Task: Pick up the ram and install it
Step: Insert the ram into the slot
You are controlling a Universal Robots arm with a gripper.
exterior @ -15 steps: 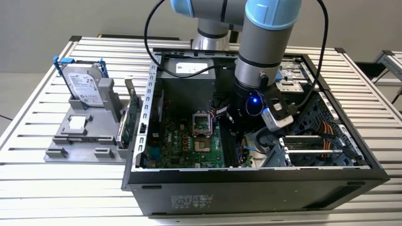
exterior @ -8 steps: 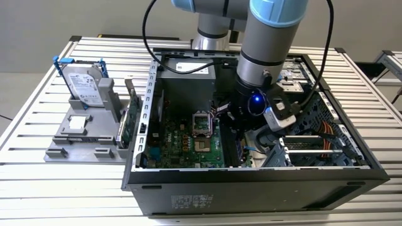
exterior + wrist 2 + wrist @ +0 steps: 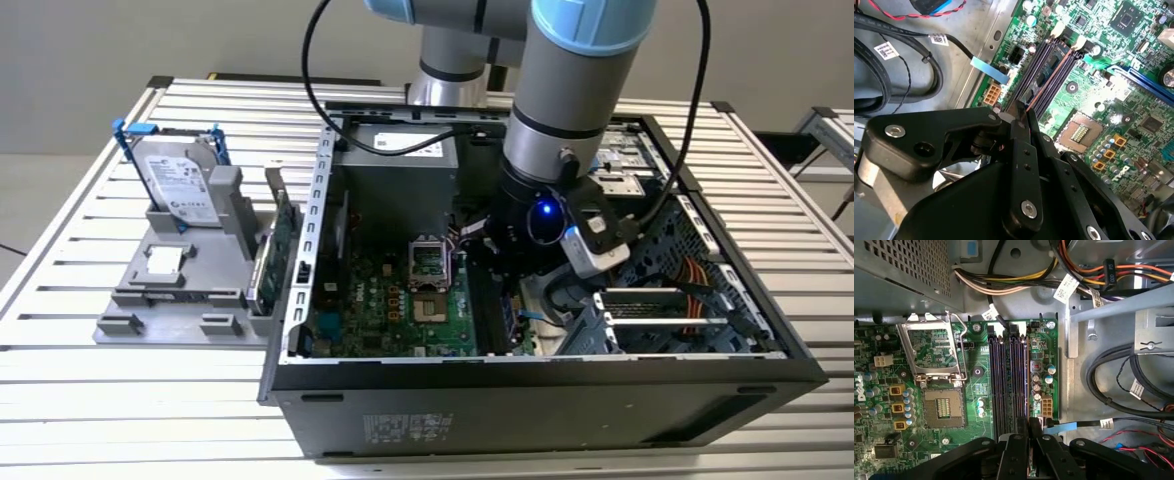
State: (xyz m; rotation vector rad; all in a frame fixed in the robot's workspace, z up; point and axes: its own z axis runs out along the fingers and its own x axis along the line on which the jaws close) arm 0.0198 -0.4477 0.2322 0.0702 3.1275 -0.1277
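- Down inside the computer case [image 3: 561, 400], my fingers [image 3: 1023, 112] hang low over the green board [image 3: 974, 390].
- They are pressed close together. A thin, dark strip sticks out from between them. I think this is the ram [image 3: 1054, 75], seen from its skinny edge, so I am pinching it at one end.
- In both wrist views the ram [image 3: 1027, 385] runs straight out from my fingers [image 3: 1029, 426], long and narrow.
- It lies the same way as the long dark slots [image 3: 1004, 385]. It sits at the slot on the far side from the square socket [image 3: 944, 407].
- I cannot tell if the ram is pushed all the way into that slot or just resting on top.
- The ram's long side lines up with the slot, not across it. That is what matters most for pushing it in.
- Out on the surface [image 3: 80, 400], a gray tray [image 3: 174, 300] holds the silver drive [image 3: 180, 180], well apart from me.
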